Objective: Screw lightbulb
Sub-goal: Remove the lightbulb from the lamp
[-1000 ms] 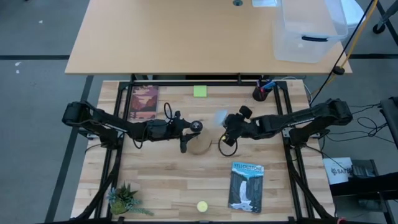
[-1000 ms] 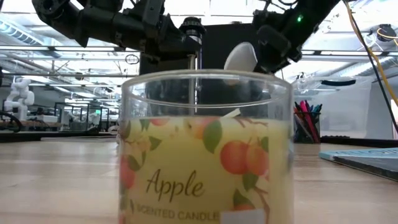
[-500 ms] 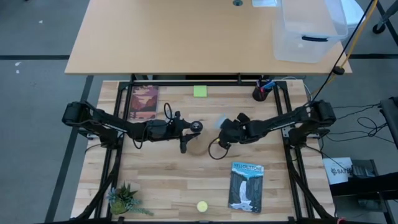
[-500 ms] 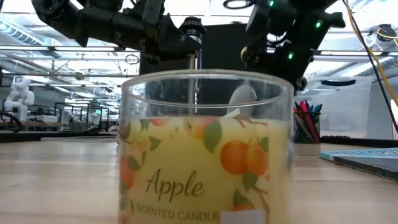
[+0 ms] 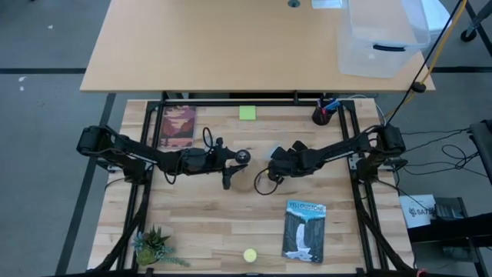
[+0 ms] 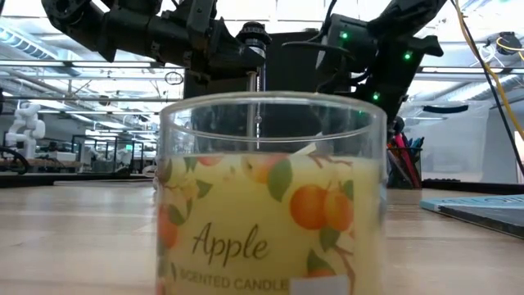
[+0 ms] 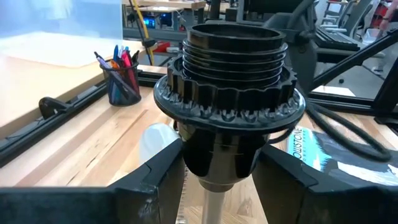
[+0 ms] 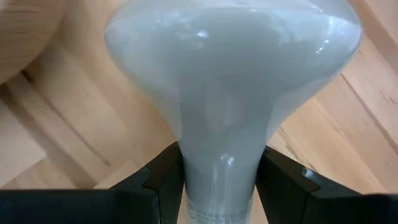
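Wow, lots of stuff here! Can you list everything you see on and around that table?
lightbulb: one, white, held by its neck in the right gripper, mid table
socket: one, black, ribbed, clamped in the left gripper
candle jar: one, glass, apple label, front edge
books: two, far left and near right
sticky note: one, green, far edge
pen cup: one, black, far right
plant: one, green, near left
plastic bin: one, clear, back table
left gripper: black, mid table
right gripper: black, mid table
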Motion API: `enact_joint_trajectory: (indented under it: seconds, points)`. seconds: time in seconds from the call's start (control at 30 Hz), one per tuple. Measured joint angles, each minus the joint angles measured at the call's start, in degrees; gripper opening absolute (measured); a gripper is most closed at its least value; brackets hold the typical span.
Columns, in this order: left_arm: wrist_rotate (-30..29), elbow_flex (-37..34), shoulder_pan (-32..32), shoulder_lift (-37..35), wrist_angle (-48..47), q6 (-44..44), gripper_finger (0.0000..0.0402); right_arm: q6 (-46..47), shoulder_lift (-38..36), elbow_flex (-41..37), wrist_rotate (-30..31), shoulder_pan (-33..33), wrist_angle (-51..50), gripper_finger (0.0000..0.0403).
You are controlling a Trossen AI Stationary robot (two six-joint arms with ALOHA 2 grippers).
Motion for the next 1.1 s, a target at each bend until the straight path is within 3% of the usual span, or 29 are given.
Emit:
enact_joint_trajectory:
  seconds: [0.5,0.87,1.1]
  points:
    - [-0.5,0.0,0.1,0.0,-3.2,-2.9,0.0181,3.9,0.0,0.0,-0.7,-3.4,-1.1,0.0164]
    - [-0.5,0.0,0.1,0.0,-3.1,-4.5,0.026,4.3,0.0,0.0,-1.8,-3.9,-1.2,0.0164]
    - [-0.5,0.0,-0.2,-0.1,-1.4,-6.2,0.027,4.5,0.0,0.0,-1.8,-3.9,-1.3,0.0164]
